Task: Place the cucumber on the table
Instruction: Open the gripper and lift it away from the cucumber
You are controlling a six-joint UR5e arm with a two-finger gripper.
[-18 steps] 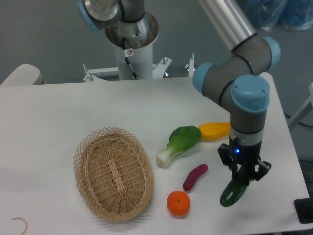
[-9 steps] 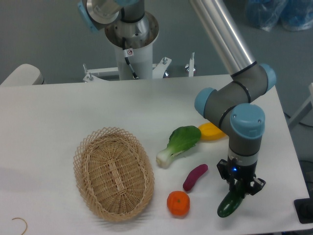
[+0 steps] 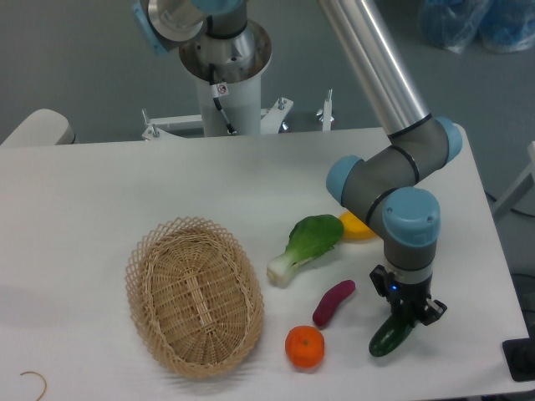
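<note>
Clamped on the upper end of the cucumber (image 3: pixel 391 335), the gripper (image 3: pixel 406 308) sits in the lower right of the frame, pointing straight down from the grey arm (image 3: pixel 393 171) with its blue joint caps. That cucumber is tilted, its lower end down and to the left, at or just above the table (image 3: pixel 125 184); whether it actually touches the white top cannot be told from this view.

White and matte, the table fills most of the frame, and its right edge runs diagonally down the right side. Behind it, at the top, a grey floor shows, with the arm's white pedestal (image 3: pixel 226 96) at upper centre and some blue plastic bags (image 3: pixel 485 23) in the upper right corner. A pale rounded object (image 3: pixel 38 127) sits at the left edge, too cut off to identify.

On the table are one oval wicker basket (image 3: pixel 194 294) at lower left, one bok choy (image 3: pixel 306 246) at centre, one purple sweet potato (image 3: pixel 333 302) just below it, one orange fruit (image 3: pixel 304 347) near the bottom edge, and one yellow item (image 3: pixel 358 228) partly hidden behind the arm. One thin curl of cord (image 3: pixel 33 382) lies in the lower left corner.
</note>
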